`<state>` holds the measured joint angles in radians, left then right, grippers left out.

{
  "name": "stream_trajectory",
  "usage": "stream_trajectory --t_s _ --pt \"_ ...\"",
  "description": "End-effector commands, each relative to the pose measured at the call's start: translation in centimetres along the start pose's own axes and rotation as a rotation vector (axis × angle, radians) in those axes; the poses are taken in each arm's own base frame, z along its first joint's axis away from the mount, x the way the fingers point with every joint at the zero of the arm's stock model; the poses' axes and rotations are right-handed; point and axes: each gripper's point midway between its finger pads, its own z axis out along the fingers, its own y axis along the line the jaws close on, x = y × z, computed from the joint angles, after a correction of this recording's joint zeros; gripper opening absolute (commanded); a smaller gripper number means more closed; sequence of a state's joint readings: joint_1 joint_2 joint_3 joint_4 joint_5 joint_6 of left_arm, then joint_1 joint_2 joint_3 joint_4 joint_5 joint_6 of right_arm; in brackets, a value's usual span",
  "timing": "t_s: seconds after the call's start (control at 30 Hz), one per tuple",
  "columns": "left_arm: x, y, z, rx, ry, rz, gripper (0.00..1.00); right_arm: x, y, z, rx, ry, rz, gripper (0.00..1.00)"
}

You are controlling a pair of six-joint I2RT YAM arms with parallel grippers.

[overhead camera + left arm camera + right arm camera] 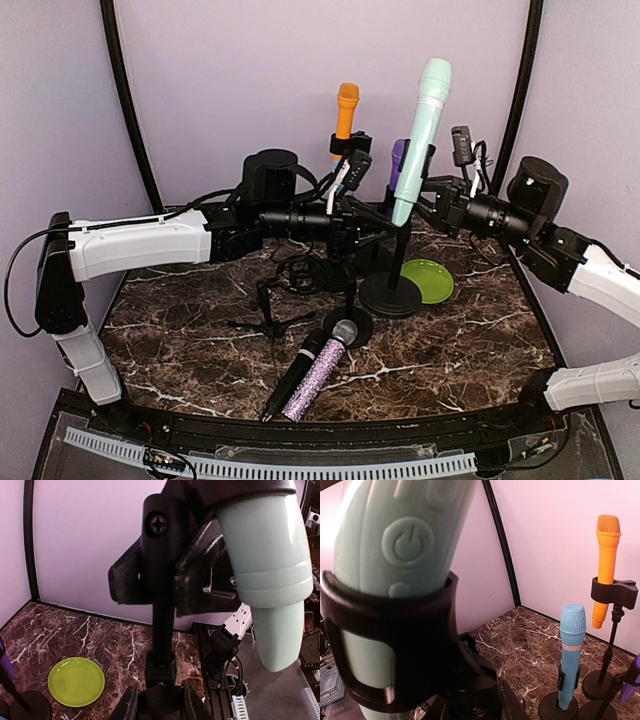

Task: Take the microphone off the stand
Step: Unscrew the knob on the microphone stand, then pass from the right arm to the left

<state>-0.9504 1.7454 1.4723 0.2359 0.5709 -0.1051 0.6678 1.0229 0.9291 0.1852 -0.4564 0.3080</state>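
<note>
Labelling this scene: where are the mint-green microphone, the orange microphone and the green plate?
mint-green microphone (421,140), top external view, mid-body
orange microphone (347,101), top external view, head
green plate (436,281), top external view, bare centre

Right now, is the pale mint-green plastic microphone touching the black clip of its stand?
Touching. The right wrist view shows the black clip wrapped snugly round the mint-green microphone.

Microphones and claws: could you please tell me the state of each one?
Mint microphone: upright, clipped in stand.
Orange microphone: upright, clipped.
Purple microphone: clipped.
Blue microphone: upright, clipped.
Black microphone: lying flat.
Glitter microphone: lying flat.
Left claw: shut on stand.
Right claw: beside mint microphone, grip unclear.
</note>
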Motion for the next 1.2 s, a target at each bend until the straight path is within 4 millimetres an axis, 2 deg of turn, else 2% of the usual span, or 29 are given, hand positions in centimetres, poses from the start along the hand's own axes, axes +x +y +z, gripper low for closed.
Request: stream_trajectory --t_s 0.0,0.13,0.23,0.33,0.47,0.63,0.8,0.97,1.17 --pt "-5.1 -1.8 -1.2 0.075 -0.134 -0.027 0.04 -4.0 2.1 -1.0 -0.057 -0.142 -0.064 0.0" --pt "-4.8 -2.8 -2.1 0.096 -0.14 0.118 0.21 -4.1 1.6 -0.9 -0.03 -0.136 -0.031 0.0" --pt "-4.3 -3.7 -2.6 0.105 -0.131 0.298 0.39 -3.8 1.6 -0.7 -0.039 -0.125 -0.022 0.0" --pt "-3.5 -3.7 -2.9 0.052 -0.097 0.424 0.49 -3.5 1.5 -0.5 -0.044 -0.114 -0.018 0.0" --pt "-3.2 -3.5 -3.1 -0.028 -0.064 0.575 0.55 -3.5 1.5 -0.3 -0.049 -0.11 -0.018 0.0" --pt "-2.7 -2.8 -3.0 -0.064 -0.014 0.642 0.55 -3.6 1.8 0.0 -0.071 -0.112 -0.016 0.0" --pt "-0.9 -2.7 -1.9 -0.063 0.067 0.692 0.51 -3.5 1.8 0.2 -0.079 -0.108 -0.011 0.0" --pt "0.5 -1.8 -1.3 -0.111 0.135 0.748 0.51 -3.6 1.9 0.2 -0.086 -0.11 -0.012 0.0" --pt "0.3 -0.9 -1.0 -0.158 0.148 0.767 0.46 -3.6 1.9 0.2 -0.089 -0.112 -0.009 0.0"
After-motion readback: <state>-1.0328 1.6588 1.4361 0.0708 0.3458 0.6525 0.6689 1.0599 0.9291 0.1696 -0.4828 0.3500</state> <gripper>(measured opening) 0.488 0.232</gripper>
